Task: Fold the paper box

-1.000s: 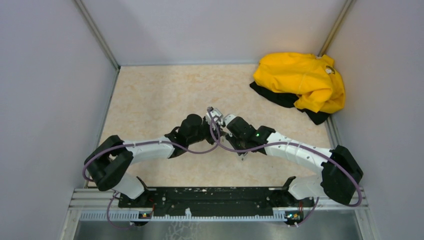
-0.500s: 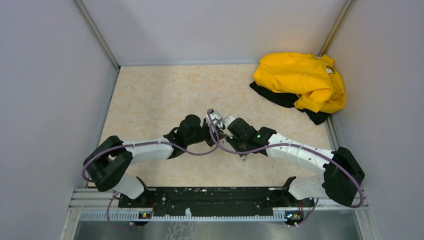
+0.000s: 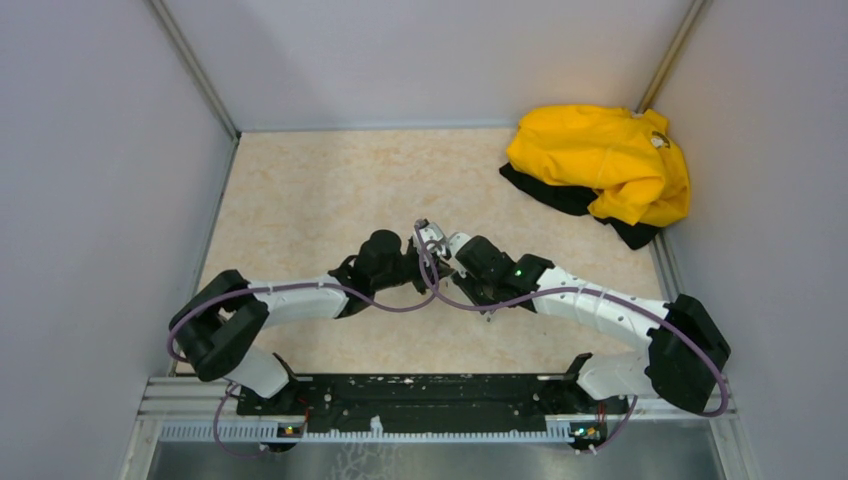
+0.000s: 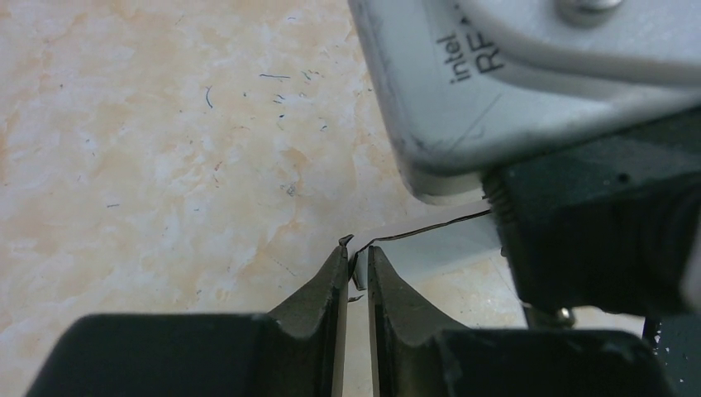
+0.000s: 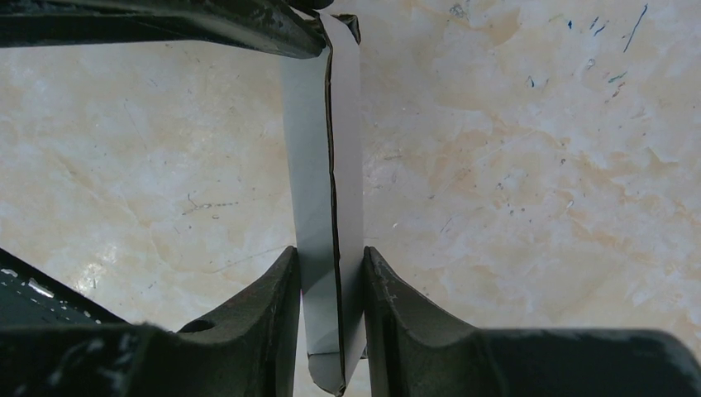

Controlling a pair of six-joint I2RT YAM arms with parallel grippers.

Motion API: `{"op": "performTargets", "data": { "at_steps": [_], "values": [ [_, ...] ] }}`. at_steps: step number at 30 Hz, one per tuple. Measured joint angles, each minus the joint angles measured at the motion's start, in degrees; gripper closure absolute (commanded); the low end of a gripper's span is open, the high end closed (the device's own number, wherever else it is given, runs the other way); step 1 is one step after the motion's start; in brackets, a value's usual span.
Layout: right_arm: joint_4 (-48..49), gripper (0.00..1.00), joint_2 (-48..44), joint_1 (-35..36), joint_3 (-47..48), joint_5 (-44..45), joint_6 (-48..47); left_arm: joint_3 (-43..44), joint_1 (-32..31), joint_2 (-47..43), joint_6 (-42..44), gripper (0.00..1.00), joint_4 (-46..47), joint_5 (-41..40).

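The paper box (image 5: 326,207) is a pale grey-white folded cardboard piece, held edge-on above the beige table between both grippers. My right gripper (image 5: 331,273) is shut on one end of it, both pads pressed on its sides. My left gripper (image 4: 355,265) is shut on a thin edge of the paper box (image 4: 430,240) at the other end. In the top view the two grippers meet at the table's middle, the left gripper (image 3: 413,250) and the right gripper (image 3: 437,243) close together, and only a small white bit of the box (image 3: 428,236) shows.
A yellow garment (image 3: 605,160) over dark cloth lies at the far right corner. Grey walls enclose the beige table (image 3: 300,190) on three sides. The right wrist's camera housing (image 4: 512,74) fills the upper right of the left wrist view.
Both grippers have shifted slightly toward the near side with the box between them; the left gripper has closed further.
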Motion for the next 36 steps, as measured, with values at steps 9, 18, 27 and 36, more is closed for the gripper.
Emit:
{"op": "performTargets", "data": {
  "at_steps": [9, 18, 27, 36],
  "values": [
    [0.0, 0.85, 0.0, 0.0, 0.0, 0.3, 0.6, 0.0, 0.0, 0.8, 0.0, 0.83, 1.4, 0.0],
    [-0.1, 0.85, 0.0, -0.1, 0.0, 1.0, 2.8, 2.3, 0.0, 1.5, -0.3, 0.85, -1.4, -0.3],
    [-0.2, 0.85, 0.0, -0.5, 0.0, 2.1, 5.9, 5.6, 0.0, 2.4, -0.9, 0.85, -6.4, -0.8],
    [-0.2, 0.85, 0.0, -0.5, 0.0, 2.6, 7.3, 7.5, 0.0, 2.6, -0.9, 0.83, -9.9, -1.0]
  ]
}}
